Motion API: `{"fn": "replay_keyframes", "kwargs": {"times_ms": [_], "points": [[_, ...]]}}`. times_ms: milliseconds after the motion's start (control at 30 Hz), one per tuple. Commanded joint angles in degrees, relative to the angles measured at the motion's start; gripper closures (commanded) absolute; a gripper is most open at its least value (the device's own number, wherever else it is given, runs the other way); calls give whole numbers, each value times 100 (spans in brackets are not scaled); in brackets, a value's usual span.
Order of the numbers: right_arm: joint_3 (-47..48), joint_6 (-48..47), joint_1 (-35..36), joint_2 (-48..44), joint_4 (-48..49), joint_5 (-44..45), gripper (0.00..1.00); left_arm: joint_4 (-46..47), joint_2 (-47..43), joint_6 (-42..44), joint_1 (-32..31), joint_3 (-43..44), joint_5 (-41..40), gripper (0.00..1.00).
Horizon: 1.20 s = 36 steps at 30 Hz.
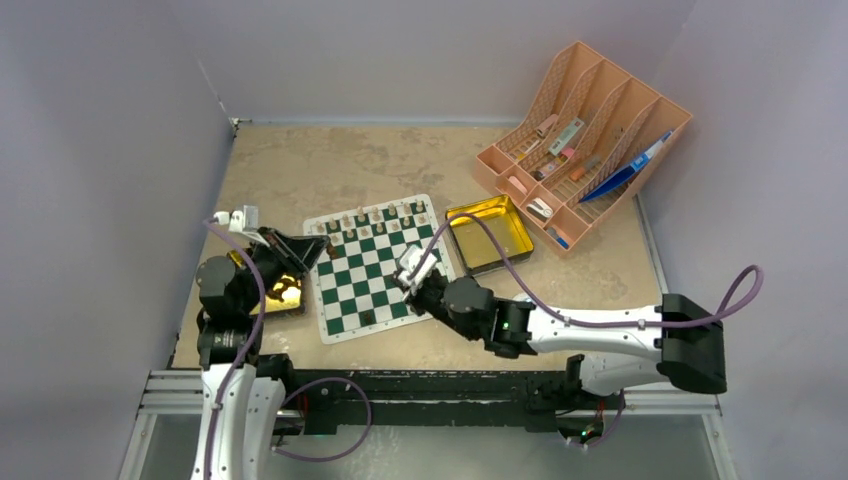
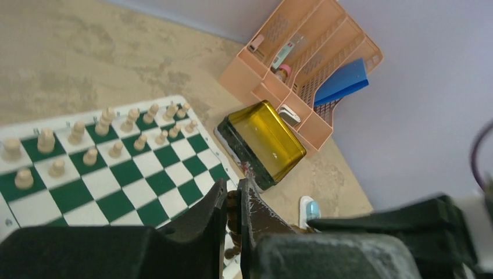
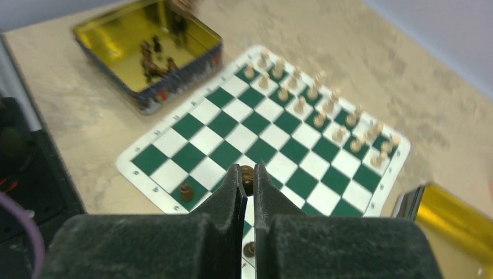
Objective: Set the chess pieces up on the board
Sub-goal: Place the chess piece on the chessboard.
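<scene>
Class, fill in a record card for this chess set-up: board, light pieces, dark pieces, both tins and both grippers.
surface: board, lying flat on the table
light side: light pieces standing in the two far rows
dark side: dark pieces on board, two seen near the robot-side edge
left store: left tin, loose dark pieces inside
right store: right tin, no pieces seen inside
left arm: left gripper shut on a dark piece
right arm: right gripper shut on a dark piece over the board
</scene>
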Motion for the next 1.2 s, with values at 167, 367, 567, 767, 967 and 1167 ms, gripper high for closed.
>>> {"fn": "replay_keyframes", "kwargs": {"times_ms": [167,367,567,767,967,1167], "points": [[473,2002,-1192,811,-959,-379,100,145,-491,1734,-27,-64,31,100],[847,2268,-1404,1616,-1318,-649,100,-116,-632,1885,-27,12,-225,100],[1009,2278,-1405,2060,-1455,-554,100,-369,-710,1892,-27,103,-670,100],[1078,2317,-1409,2345,-1513,-457,99,-476,-754,1875,-27,129,-886,100],[1164,2461,-1408,2545,-1609,-491,97,-528,-679,1847,-38,151,-918,100],[1187,2490,-1413,2696,-1681,-363,96,-578,-772,1862,-42,169,-971,100]]}}
